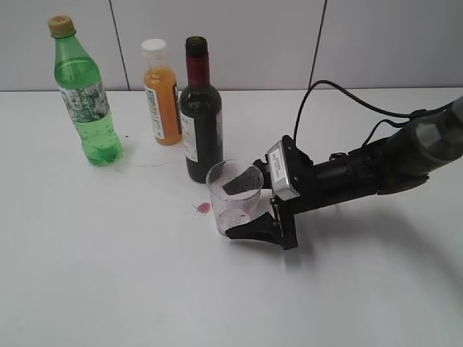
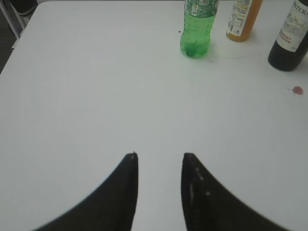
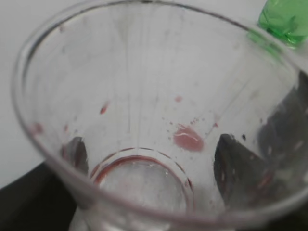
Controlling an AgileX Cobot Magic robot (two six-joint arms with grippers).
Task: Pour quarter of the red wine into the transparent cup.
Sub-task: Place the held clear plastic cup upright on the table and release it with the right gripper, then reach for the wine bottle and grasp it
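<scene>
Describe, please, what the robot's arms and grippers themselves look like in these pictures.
The right arm is matte black and tubular, with a grey section near the frame edge and a black cable looping above it. Its right gripper has black fingers behind a silver-grey rectangular block. The left gripper shows two black, tapering, pointed fingers, slightly scuffed.

On the desk (image 1: pixel 108 275), three bottles stand in a row: soda (image 1: pixel 85 94) leftmost, juice (image 1: pixel 163 94) between, wine (image 1: pixel 200 112) rightmost. The cup (image 1: pixel 234 195) stands just before the wine, a spill (image 1: pixel 203 207) to its left.
</scene>
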